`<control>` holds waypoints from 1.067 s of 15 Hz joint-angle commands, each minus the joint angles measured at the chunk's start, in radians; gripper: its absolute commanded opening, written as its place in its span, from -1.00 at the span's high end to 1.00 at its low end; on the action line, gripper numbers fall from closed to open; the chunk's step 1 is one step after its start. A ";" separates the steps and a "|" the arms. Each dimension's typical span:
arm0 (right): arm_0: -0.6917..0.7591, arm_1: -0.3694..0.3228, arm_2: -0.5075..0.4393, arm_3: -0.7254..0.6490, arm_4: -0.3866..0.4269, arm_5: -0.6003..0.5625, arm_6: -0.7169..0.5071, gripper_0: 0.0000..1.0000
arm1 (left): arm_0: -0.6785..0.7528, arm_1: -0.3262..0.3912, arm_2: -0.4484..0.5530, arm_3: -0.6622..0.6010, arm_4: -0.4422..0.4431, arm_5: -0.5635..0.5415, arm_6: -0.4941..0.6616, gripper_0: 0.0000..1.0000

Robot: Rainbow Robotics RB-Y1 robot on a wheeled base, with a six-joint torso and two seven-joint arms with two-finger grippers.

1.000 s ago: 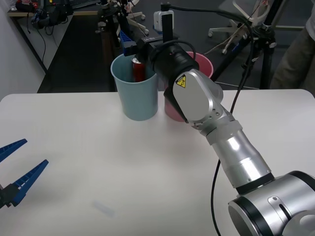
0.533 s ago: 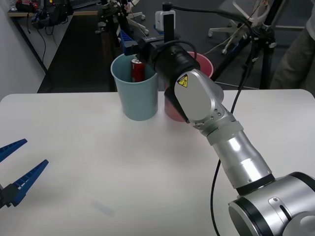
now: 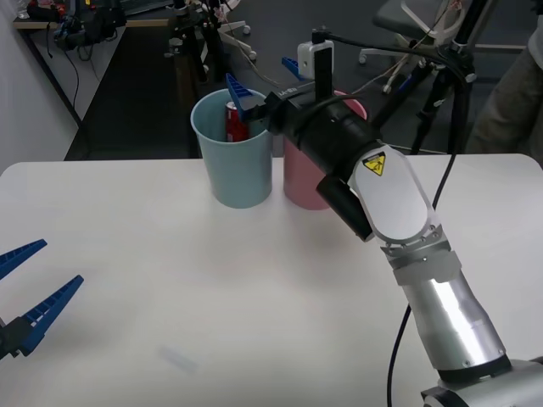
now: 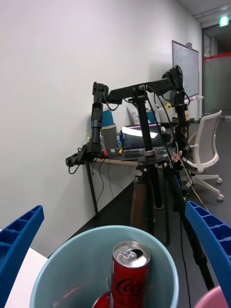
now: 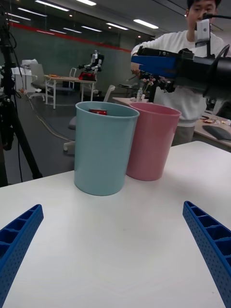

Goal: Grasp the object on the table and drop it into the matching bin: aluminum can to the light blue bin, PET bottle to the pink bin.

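the aluminum can (image 3: 236, 121) stands upright inside the light blue bin (image 3: 233, 170), beside the pink bin (image 3: 303, 182), while the right gripper (image 3: 265, 78) is released with spread fingers above the rim.

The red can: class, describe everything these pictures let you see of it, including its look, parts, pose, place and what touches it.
The red can is a small drink can with a red body bearing black script and a silver top with a pull tab. It looks like metal. It stands roughly upright inside the light blue bin, its top near the rim, toward the bin's far side. The right gripper is open above the bin, its blue fingers spread either side and not touching the can. What the can rests on inside the bin is hidden.
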 commanded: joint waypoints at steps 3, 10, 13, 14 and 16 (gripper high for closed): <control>0.232 -0.126 0.001 -0.228 -0.254 -0.120 0.199 -1.00 | 0.000 0.000 0.000 0.000 0.000 0.000 0.000 -1.00; 0.519 -0.311 -0.150 -0.325 -0.656 -0.381 0.570 -1.00 | 0.000 0.000 0.000 0.000 0.000 0.000 0.000 -1.00; 0.630 -0.328 -0.250 -0.325 -0.739 -0.509 0.676 -1.00 | 0.000 0.000 0.000 0.000 0.000 0.000 0.000 -1.00; 0.663 -0.331 -0.276 -0.325 -0.762 -0.542 0.706 -1.00 | 0.000 0.000 0.000 0.000 0.000 0.000 0.000 -1.00; 0.736 -0.342 -0.325 -0.325 -0.814 -0.600 0.774 -1.00 | 0.000 0.000 0.000 0.000 0.000 0.000 0.000 -1.00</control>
